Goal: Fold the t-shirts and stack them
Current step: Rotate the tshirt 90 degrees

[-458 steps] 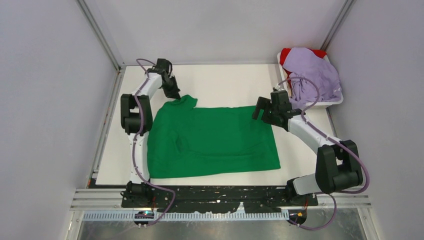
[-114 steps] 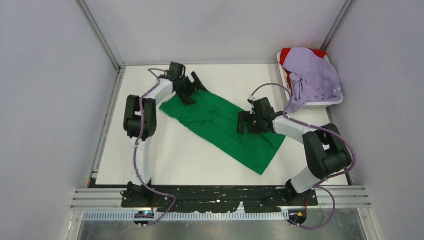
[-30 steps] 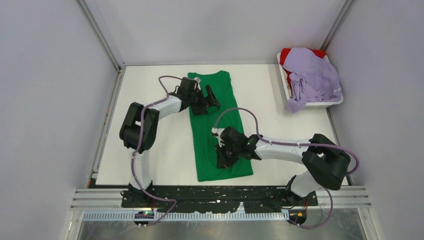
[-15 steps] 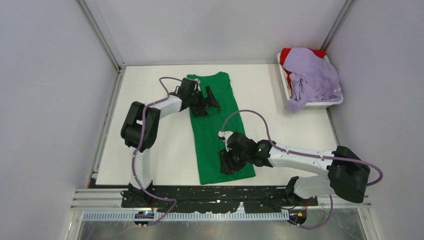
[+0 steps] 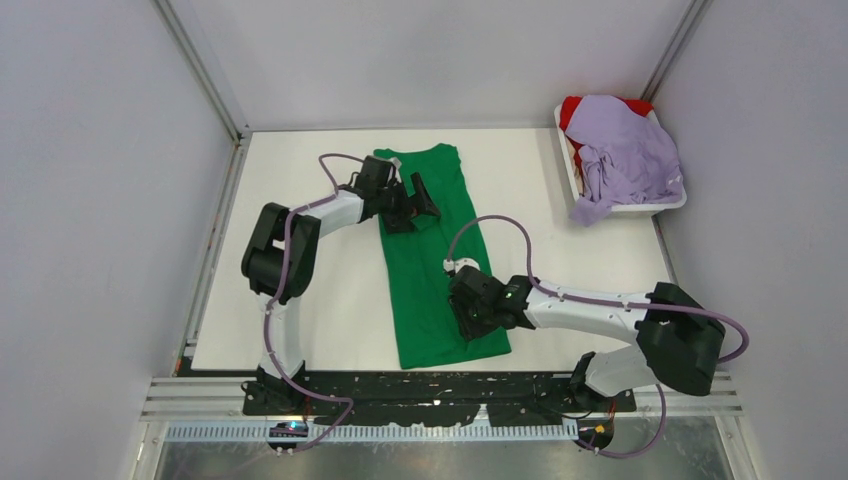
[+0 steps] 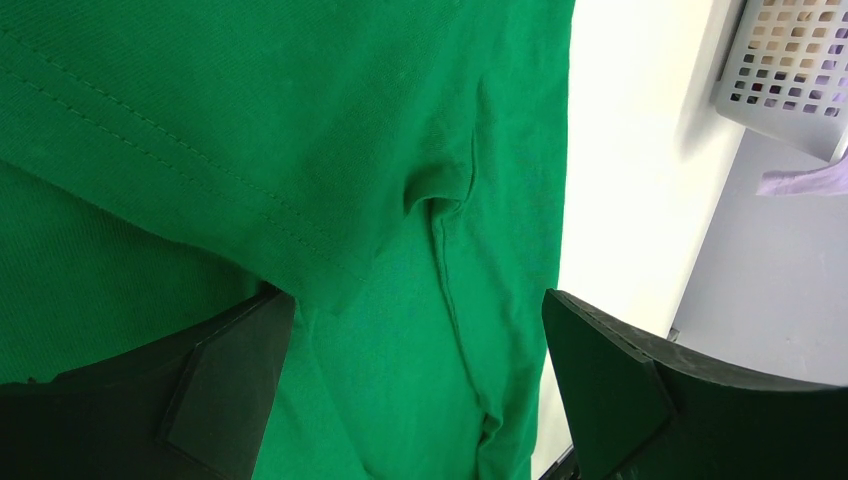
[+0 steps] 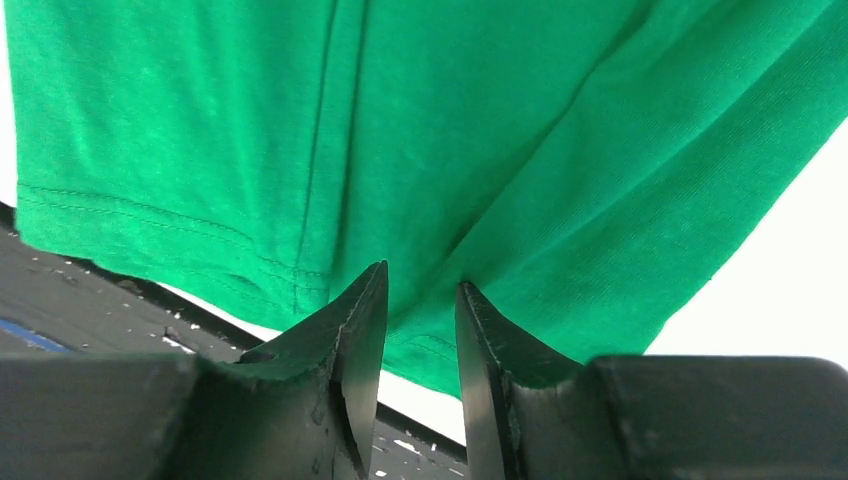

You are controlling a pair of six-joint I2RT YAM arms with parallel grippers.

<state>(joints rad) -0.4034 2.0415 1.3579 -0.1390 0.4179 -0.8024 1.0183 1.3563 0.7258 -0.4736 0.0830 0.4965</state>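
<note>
A bright green t-shirt (image 5: 430,262) lies folded into a long narrow strip running from the back of the table to its front edge. My left gripper (image 5: 412,208) hovers over its upper part, open wide, with a sleeve fold under it (image 6: 418,300) and only flat green cloth (image 6: 300,120) between the fingers. My right gripper (image 5: 466,324) is low over the strip's near right corner. Its jaws (image 7: 420,275) stand a narrow gap apart just above the hem (image 7: 450,120), pinching nothing. The lavender t-shirt (image 5: 625,150) and red t-shirt (image 5: 575,108) are heaped at the back right.
The heap sits in a white tray (image 5: 640,208), whose perforated wall (image 6: 790,60) shows in the left wrist view. The black mounting rail (image 7: 80,290) runs just past the shirt's hem. White table (image 5: 580,255) shows either side of the strip.
My right gripper has slid down the strip toward the near hem and its jaws have closed to a narrow gap. The left gripper and the shirt have both moved.
</note>
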